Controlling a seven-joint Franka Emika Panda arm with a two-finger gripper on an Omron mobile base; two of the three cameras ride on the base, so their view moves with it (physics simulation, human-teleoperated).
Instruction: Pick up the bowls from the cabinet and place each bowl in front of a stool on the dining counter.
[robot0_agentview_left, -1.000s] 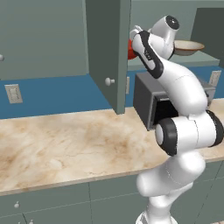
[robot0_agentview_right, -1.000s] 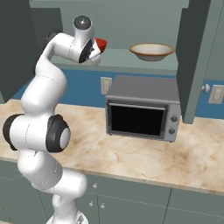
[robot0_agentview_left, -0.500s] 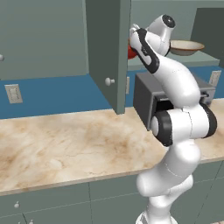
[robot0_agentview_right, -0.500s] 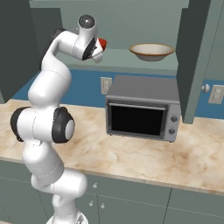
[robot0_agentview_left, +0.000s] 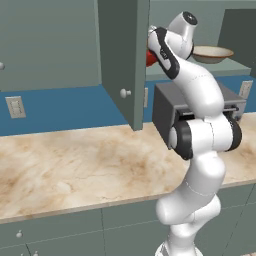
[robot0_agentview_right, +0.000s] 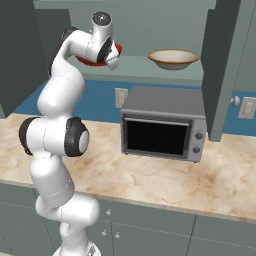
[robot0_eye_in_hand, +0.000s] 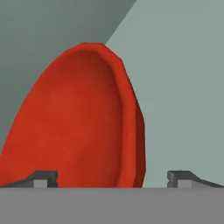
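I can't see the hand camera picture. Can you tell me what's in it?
A shiny red bowl looms close and looks tipped sideways because the camera is rolled. The gripper is open, with one dark fingertip over the bowl's inside and the other past its rim. Behind it is the grey-green cabinet.

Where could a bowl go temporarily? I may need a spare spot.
The marble worktop lies bare left of the microwave, below the open door. The shelf has bare room between the red bowl and the cream bowl. The arm crowds the red bowl.
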